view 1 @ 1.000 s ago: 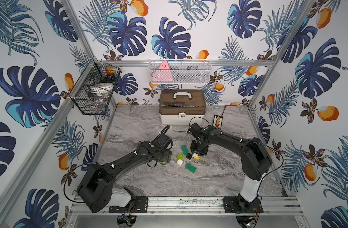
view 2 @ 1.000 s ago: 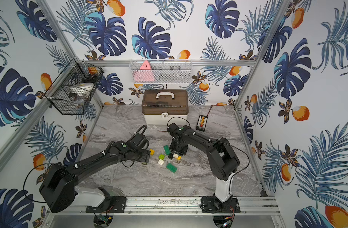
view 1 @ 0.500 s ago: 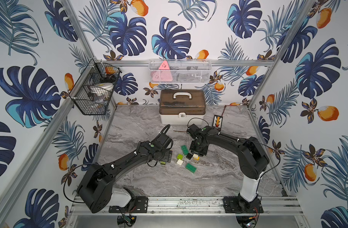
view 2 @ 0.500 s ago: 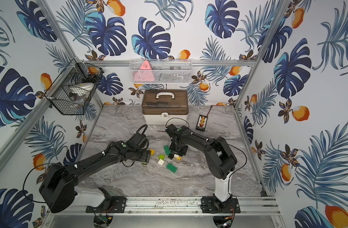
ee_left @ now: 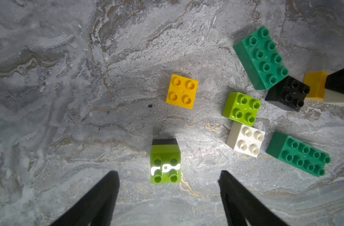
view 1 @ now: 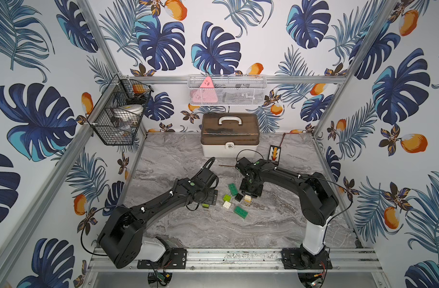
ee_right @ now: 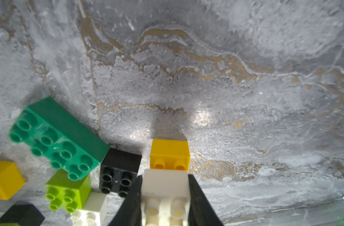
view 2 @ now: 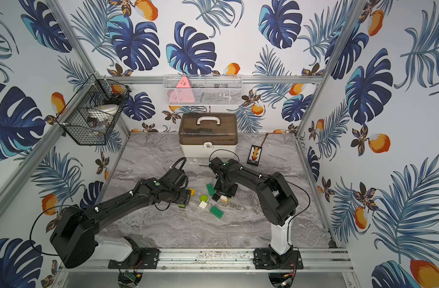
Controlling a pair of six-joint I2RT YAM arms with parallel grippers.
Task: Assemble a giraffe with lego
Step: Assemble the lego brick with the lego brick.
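The right fingers (ee_right: 132, 201) are clamped on a white brick (ee_right: 165, 187) set over a yellow brick (ee_right: 170, 150) whose studs show, likely to press the joint home on the surface (ee_right: 245, 97). The left fingers (ee_left: 100, 199) stand apart, a lime-on-black stack (ee_left: 165, 164) just ahead between them, seemingly next. Other lego (ee_left: 241, 107) lies loose beside; the white brick's near end is cut off.

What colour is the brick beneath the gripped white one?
Yellow brick; the right wrist view shows it best.

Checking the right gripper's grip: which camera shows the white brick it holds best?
The right wrist view: the white brick fills the foreground, clamped in the right gripper, stacked on a yellow brick. The left wrist view catches only its edge; in both top views it is tiny.
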